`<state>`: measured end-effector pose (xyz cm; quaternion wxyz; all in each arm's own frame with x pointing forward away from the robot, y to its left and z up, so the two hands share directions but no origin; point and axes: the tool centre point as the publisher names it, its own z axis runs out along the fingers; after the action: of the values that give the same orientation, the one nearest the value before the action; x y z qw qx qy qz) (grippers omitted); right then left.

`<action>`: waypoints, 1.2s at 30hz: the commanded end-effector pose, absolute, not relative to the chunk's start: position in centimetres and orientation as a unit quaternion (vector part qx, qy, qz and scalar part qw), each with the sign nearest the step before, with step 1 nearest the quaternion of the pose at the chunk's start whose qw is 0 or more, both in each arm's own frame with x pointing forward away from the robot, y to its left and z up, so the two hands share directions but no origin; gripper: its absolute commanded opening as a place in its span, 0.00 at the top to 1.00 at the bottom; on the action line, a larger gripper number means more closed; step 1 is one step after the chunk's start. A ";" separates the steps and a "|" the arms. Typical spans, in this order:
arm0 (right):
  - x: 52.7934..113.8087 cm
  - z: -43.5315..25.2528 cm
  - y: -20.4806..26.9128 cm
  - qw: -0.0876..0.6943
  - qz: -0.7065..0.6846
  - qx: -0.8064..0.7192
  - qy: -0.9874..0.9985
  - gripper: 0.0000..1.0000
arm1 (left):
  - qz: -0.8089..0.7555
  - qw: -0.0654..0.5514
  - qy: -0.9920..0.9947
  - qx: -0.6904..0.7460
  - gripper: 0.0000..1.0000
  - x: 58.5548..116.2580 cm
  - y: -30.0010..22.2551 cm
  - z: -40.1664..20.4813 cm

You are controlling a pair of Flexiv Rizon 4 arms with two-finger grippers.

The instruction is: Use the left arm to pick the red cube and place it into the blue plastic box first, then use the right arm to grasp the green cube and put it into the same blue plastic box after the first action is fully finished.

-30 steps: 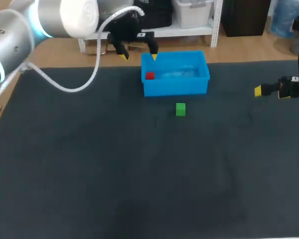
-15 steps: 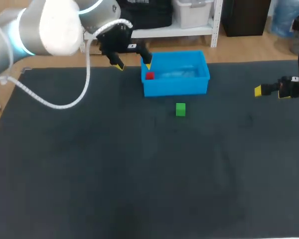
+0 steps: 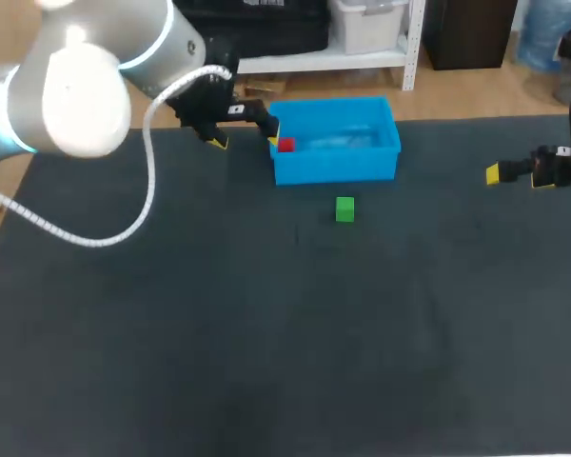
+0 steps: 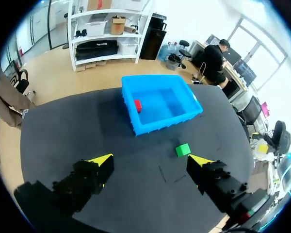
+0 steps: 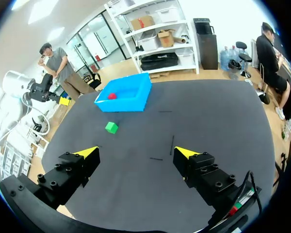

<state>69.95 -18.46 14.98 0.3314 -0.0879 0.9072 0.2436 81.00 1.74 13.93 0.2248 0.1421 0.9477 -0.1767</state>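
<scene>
The red cube [image 3: 285, 145] lies inside the blue plastic box [image 3: 335, 163], at its left end; it also shows in the left wrist view as the red cube [image 4: 137, 105] in the blue box [image 4: 160, 116]. The green cube [image 3: 344, 208] sits on the mat just in front of the box, ahead of the left gripper as the green cube [image 4: 183, 149]. My left gripper [image 3: 242, 135] hangs open and empty just left of the box. My right gripper [image 3: 514, 175] stands open and empty at the far right, with the green cube [image 5: 111, 127] and blue box [image 5: 123, 99] well ahead of it.
A dark mat [image 3: 266, 324] covers the table. A white cable [image 3: 105, 233] loops from my left arm over the mat's left part. Nothing else lies on the mat.
My left arm has drawn back leftward and slightly nearer, its open gripper moving from above the box's left rim to beside it. The right arm and both cubes have stayed put.
</scene>
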 end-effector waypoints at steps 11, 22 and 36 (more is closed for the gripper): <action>70.0 15.0 -18.5 0.331 0.243 -0.088 0.908 0.00 | -0.197 0.301 0.920 0.155 0.00 78.8 5.4 12.9; 70.0 15.0 -18.5 0.331 0.243 -0.088 0.908 0.00 | -0.202 0.293 0.917 0.179 0.00 78.0 7.2 12.9; 70.0 15.0 -18.5 0.331 0.243 -0.088 0.908 0.00 | -0.202 0.272 0.911 0.235 0.00 77.4 8.7 12.5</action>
<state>69.95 -18.46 14.98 0.3314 -0.0880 0.9072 0.2436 77.24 8.32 12.28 0.2754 0.2282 0.9132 -0.1953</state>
